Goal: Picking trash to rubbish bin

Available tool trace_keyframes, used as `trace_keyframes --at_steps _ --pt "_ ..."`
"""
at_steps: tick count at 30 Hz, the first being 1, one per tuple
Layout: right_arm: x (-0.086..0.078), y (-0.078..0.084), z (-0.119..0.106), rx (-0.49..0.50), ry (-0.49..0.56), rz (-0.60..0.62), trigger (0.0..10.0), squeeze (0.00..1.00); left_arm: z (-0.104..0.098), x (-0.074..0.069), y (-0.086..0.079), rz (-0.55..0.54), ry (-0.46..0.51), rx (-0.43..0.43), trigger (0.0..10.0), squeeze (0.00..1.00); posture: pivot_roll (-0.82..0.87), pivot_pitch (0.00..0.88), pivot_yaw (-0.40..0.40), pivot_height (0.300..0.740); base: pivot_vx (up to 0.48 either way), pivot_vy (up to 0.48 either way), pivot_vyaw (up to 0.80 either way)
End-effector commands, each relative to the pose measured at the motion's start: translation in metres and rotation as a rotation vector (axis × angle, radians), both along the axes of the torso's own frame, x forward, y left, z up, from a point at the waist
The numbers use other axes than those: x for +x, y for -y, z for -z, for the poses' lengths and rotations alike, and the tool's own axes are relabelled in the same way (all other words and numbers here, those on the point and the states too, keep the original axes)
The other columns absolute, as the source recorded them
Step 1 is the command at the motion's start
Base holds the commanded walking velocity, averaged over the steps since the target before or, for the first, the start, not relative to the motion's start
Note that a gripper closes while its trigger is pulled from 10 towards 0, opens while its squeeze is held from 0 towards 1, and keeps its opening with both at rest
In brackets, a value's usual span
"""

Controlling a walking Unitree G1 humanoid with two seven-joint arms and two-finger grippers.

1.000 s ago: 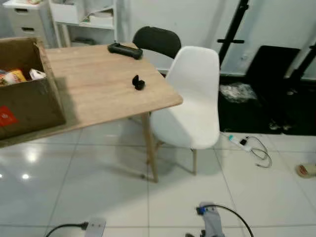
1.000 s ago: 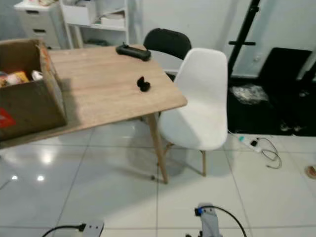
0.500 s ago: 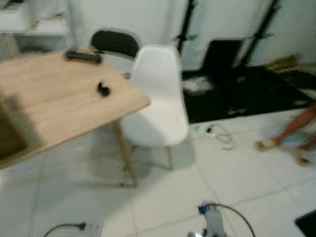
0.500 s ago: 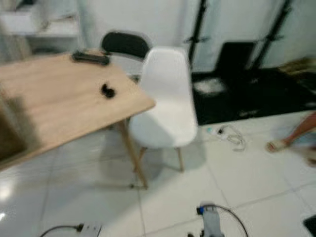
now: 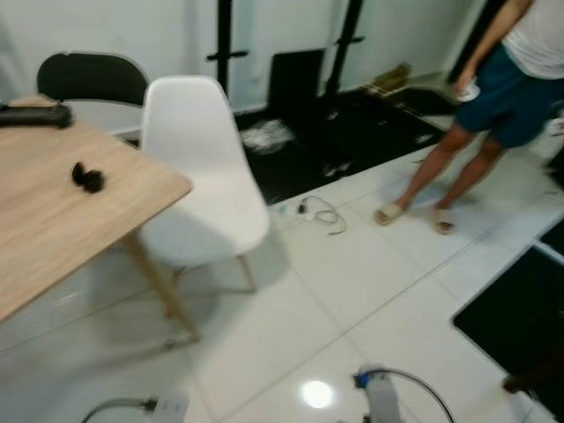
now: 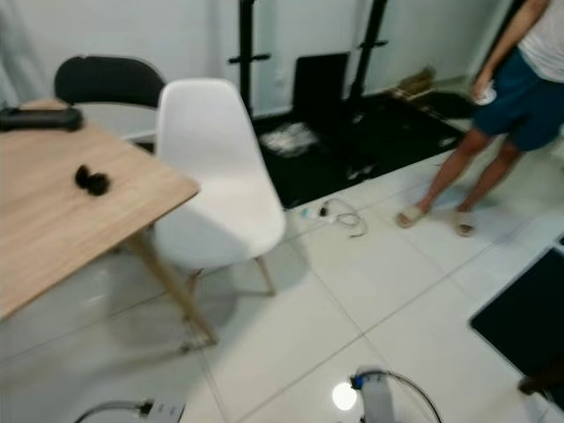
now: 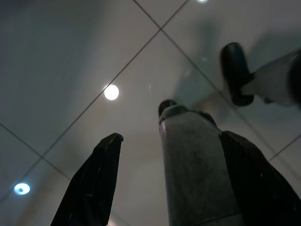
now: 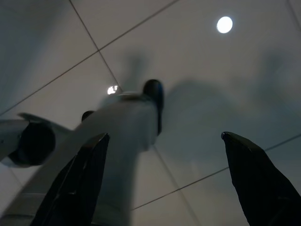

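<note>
The robot looks to be searching: past the wooden worktop [image 5: 53, 233] and white chair [image 5: 198, 167], crumpled white trash [image 5: 267, 136] lies on the black mat [image 5: 344, 132], a person [image 5: 493, 97] standing further right. Left gripper [image 7: 169, 183] and right gripper [image 8: 164, 179] hang over tiles, jaws apart and empty; next comes turning further right. Since a second ago the view has swung right, losing the cardboard box.

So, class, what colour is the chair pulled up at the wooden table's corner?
White: the chair shows best in the right eye view.
</note>
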State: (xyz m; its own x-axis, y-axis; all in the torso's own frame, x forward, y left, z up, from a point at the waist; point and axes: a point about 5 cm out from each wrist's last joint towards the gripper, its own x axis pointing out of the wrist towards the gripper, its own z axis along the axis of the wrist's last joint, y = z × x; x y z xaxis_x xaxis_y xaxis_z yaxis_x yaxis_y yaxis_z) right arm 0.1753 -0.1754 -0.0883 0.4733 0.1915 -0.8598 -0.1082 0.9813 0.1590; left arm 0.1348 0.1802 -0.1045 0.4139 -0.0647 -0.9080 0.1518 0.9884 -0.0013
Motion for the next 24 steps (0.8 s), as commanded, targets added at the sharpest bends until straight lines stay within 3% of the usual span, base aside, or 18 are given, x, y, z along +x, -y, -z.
trace_keyframes --at_steps 1,24 --pt "-0.0016 0.0057 0.0003 -0.016 -0.009 0.01 10.0 0.0 0.0046 -0.0126 0.0027 0.007 -0.051 -0.006 10.0 0.0 0.06 0.062 -0.05 0.74 0.0 0.0 -0.79" --pt "-0.0023 0.0073 0.0005 -0.025 -0.013 0.008 10.0 0.0 0.0054 -0.014 0.0074 -0.002 -0.049 -0.016 10.0 0.0 0.06 0.071 -0.058 0.74 0.0 0.0 -0.79"
